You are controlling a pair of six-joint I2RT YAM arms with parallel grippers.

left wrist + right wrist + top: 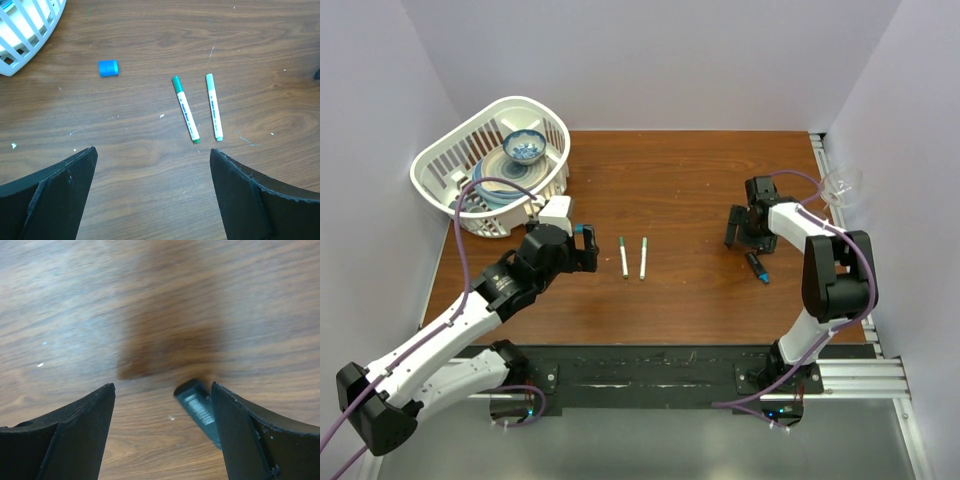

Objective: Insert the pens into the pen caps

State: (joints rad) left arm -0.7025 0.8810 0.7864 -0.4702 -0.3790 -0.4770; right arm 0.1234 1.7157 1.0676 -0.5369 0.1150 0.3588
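Two slim white pens with green ends (623,257) (643,257) lie side by side mid-table; the left wrist view shows them too (185,109) (214,106). A blue cap (582,229) lies to their left, also seen in the left wrist view (108,68). My left gripper (585,255) (152,155) hovers open and empty, nearer than the cap and pens. A dark pen with a blue tip (757,266) lies at the right. My right gripper (745,235) (162,387) is open low over the table, the dark pen (200,410) beside its right finger.
A white basket (450,160) holding plates and a blue bowl (525,147) stands at the back left; its corner shows in the left wrist view (20,45). A clear glass cup (842,185) sits at the table's right edge.
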